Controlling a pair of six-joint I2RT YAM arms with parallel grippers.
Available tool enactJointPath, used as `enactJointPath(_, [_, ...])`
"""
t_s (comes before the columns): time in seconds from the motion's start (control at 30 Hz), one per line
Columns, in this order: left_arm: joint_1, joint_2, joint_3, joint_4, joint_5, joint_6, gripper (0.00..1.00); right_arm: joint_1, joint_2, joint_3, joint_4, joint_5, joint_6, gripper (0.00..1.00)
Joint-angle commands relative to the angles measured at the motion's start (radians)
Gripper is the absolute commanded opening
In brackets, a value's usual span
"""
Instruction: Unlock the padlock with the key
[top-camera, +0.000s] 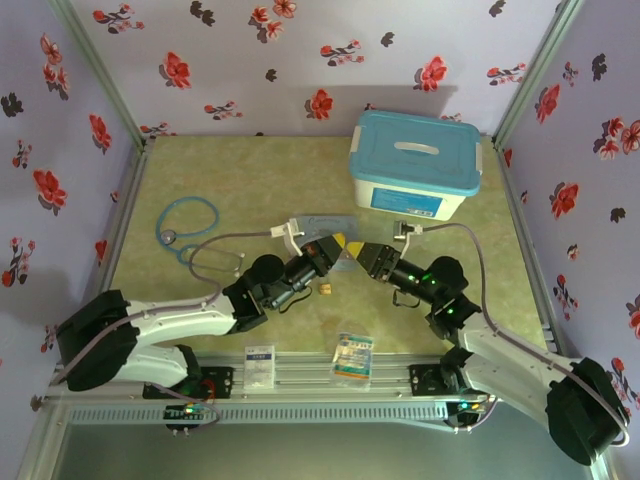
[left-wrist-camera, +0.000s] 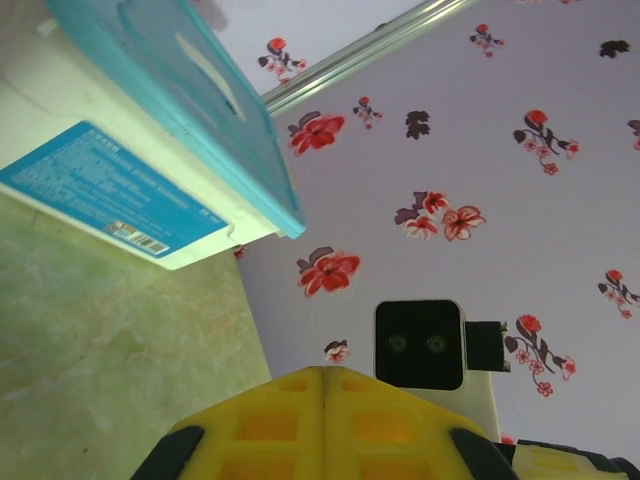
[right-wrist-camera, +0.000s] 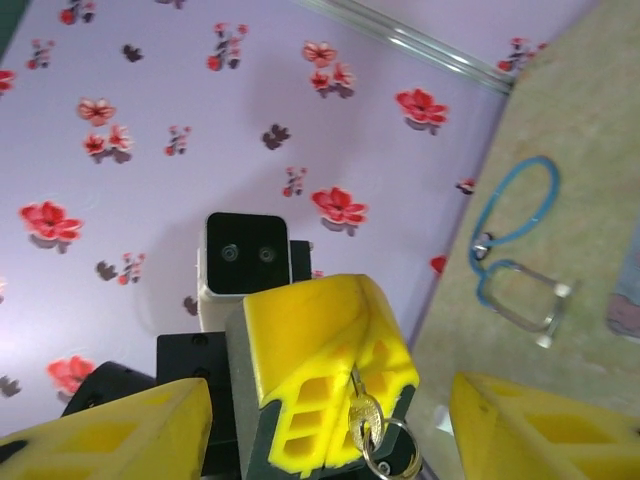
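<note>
Midway across the table, the key (right-wrist-camera: 364, 412) hangs with its ring from the left claw (right-wrist-camera: 345, 335), whose yellow fingers are pressed together on it. Facing it, the right claw (top-camera: 368, 258) stands spread and holds nothing. We see the padlock (top-camera: 324, 289) lying alone on the table, just toward the near edge. We judge the key is being readied; next it needs a grip that frees its blade, then the padlock must be steadied.

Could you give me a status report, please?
Left gripper shut on key. Right gripper open, facing it. Padlock unheld on table, near left arm. Nothing blocking.
</note>
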Motion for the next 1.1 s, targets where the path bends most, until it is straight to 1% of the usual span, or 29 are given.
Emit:
enactJointPath(0.0, [0.004, -0.039, 0.032, 0.024, 0.014, 0.078, 0.00, 0.000, -0.020, -0.001, 0.100, -0.034, 0.009, 0.61])
enactJointPath(0.1, [0.006, -0.041, 0.030, 0.064, 0.017, 0.070, 0.00, 0.011, -0.017, 0.006, 0.096, -0.042, 0.005, 0.60])
enactJointPath(0.17, [0.006, -0.037, 0.040, 0.077, 0.031, 0.073, 0.00, 0.024, -0.002, 0.011, 0.110, -0.043, 0.002, 0.58])
enactJointPath(0.23, [0.005, -0.030, 0.045, 0.095, 0.038, 0.067, 0.00, 0.035, 0.024, 0.015, 0.152, -0.047, 0.006, 0.55])
enactJointPath(0.33, [0.005, -0.024, 0.045, 0.119, 0.039, 0.058, 0.00, 0.051, 0.066, 0.019, 0.236, -0.059, 0.018, 0.54])
enactJointPath(0.47, [0.006, -0.024, 0.048, 0.112, 0.039, 0.052, 0.00, 0.063, 0.110, 0.025, 0.298, -0.069, 0.024, 0.49])
enactJointPath(0.67, [0.005, -0.014, 0.044, 0.122, 0.037, 0.039, 0.00, 0.063, 0.125, 0.010, 0.361, -0.054, 0.031, 0.36])
enactJointPath(0.93, [0.005, -0.007, 0.039, 0.129, 0.037, 0.027, 0.00, 0.063, 0.081, 0.007, 0.283, -0.032, -0.007, 0.21])
enactJointPath(1.0, [0.005, -0.005, 0.039, 0.131, 0.037, 0.024, 0.00, 0.063, 0.077, 0.004, 0.284, -0.029, -0.004, 0.12])
enactJointPath(1.07, [0.006, -0.002, 0.036, 0.139, 0.037, 0.020, 0.00, 0.063, 0.073, -0.002, 0.283, -0.023, -0.004, 0.08])
